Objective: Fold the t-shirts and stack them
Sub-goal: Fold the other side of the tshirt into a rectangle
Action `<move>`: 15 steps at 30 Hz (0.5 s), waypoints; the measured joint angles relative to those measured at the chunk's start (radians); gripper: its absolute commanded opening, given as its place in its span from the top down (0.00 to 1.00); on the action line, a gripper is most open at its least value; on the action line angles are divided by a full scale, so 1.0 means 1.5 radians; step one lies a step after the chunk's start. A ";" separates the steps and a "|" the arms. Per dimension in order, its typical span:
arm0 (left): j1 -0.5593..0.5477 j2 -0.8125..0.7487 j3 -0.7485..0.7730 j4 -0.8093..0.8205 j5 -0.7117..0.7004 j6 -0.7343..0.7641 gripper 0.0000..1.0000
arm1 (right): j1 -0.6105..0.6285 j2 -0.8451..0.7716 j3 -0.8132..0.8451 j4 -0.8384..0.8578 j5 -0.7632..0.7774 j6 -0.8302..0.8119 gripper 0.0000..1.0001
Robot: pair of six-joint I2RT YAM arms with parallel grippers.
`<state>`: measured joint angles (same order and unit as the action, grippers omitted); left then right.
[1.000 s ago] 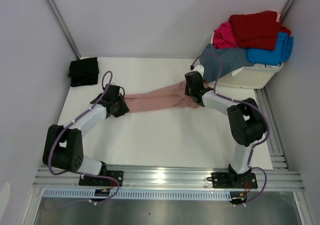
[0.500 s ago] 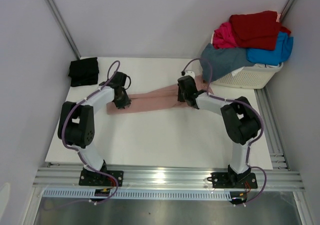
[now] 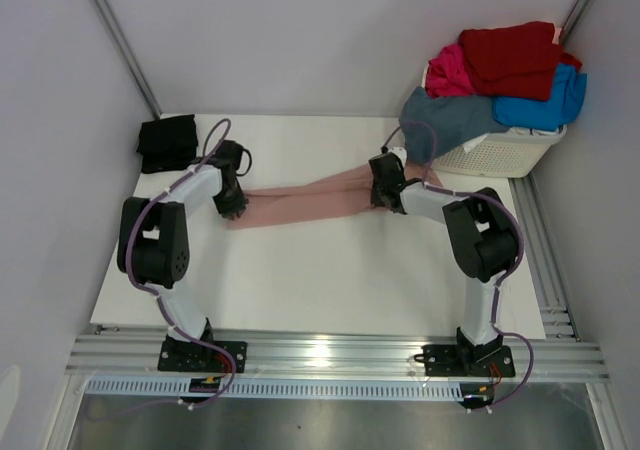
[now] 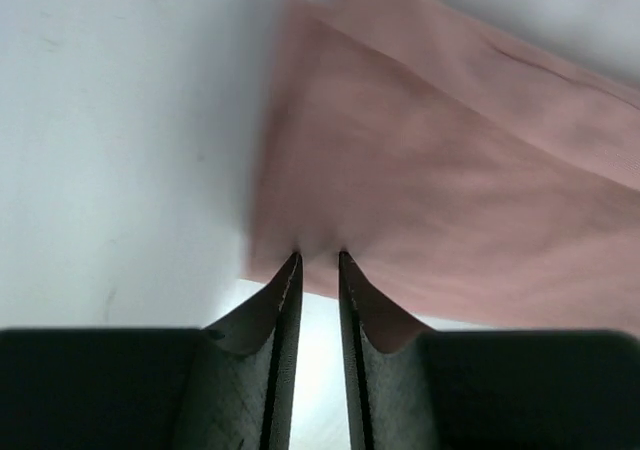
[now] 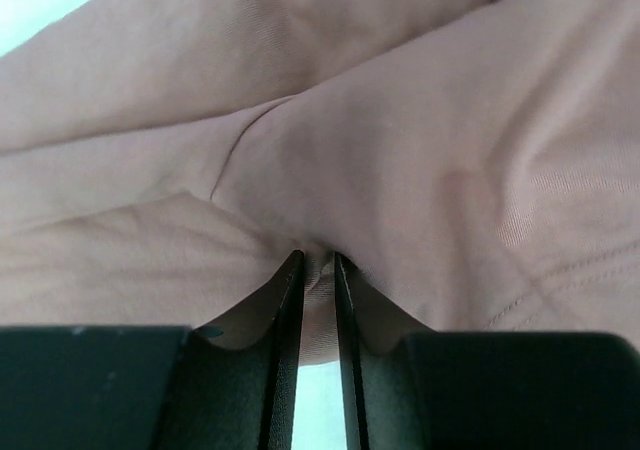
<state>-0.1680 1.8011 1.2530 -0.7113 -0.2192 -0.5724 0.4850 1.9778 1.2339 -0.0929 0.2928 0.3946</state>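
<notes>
- From my remote station, I saw the dusty-pink t-shirt (image 3: 310, 198) lying as a long narrow band across the far half of the white table (image 3: 300, 290), running from 9 o'clock up towards 2 o'clock.
- The left gripper (image 4: 318, 255) was at the band's 9 o'clock end, its jaws drawn nearly together and still closing over the shirt's edge, though that view was blurred.
- The right gripper (image 5: 312, 255) was at the 3 o'clock end, its jaws pinched on a pucker of the pink cloth.
- A folded black t-shirt (image 3: 168, 142) lay at the table's 10 o'clock corner, well apart from the pink one.
- At 2 o'clock, the white laundry basket (image 3: 505, 155) held a heap: the red t-shirt (image 3: 515, 58) on top, the magenta t-shirt (image 3: 450, 70) at its 9 o'clock, the bright-blue t-shirt (image 3: 545, 105) beneath, and the slate-blue t-shirt (image 3: 445, 120) spilling over the rim.
</notes>
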 measured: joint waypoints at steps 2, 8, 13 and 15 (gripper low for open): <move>0.024 0.003 0.000 -0.003 -0.005 0.005 0.84 | -0.025 -0.010 -0.014 0.001 0.004 0.007 0.78; 0.083 0.027 0.000 -0.007 -0.009 0.016 0.97 | -0.100 -0.035 -0.040 -0.019 0.021 0.024 0.78; 0.083 0.039 0.001 -0.010 0.002 0.022 0.98 | -0.108 -0.038 -0.045 -0.019 0.015 0.031 0.78; 0.083 0.024 -0.016 0.021 0.034 0.023 0.92 | -0.105 -0.039 -0.047 -0.016 0.006 0.031 0.78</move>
<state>-0.0437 1.8370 1.2293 -0.6800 -0.1688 -0.5385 0.3279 1.9190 1.1633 -0.1173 0.3012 0.4404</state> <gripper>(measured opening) 0.032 0.218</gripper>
